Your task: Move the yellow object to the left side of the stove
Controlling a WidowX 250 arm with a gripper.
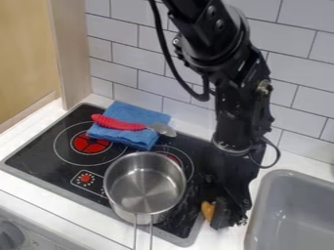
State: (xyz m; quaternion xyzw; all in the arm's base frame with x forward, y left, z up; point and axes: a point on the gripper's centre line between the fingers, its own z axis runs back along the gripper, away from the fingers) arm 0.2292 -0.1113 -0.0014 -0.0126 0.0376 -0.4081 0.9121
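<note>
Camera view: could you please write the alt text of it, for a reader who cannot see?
A black gripper is lowered at a yellow object by the right edge of a black stove. On the stove are a metal pot and a blue cloth with a red-handled spoon on it.

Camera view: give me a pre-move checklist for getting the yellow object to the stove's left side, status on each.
1. Yellow object located: ok, near the black glass stovetop's right edge.
2. Black two-finger hand at object: ok, right beside it.
3. Object securely held: cannot tell.
4. Low straight path left: not ok, shiny steel pot stands in between.
5. Left burner ring uncovered: not ok, folded blue cloth overlaps its edge.
6. Red-handled spoon off the stove area: not ok, lies on cloth.
</note>
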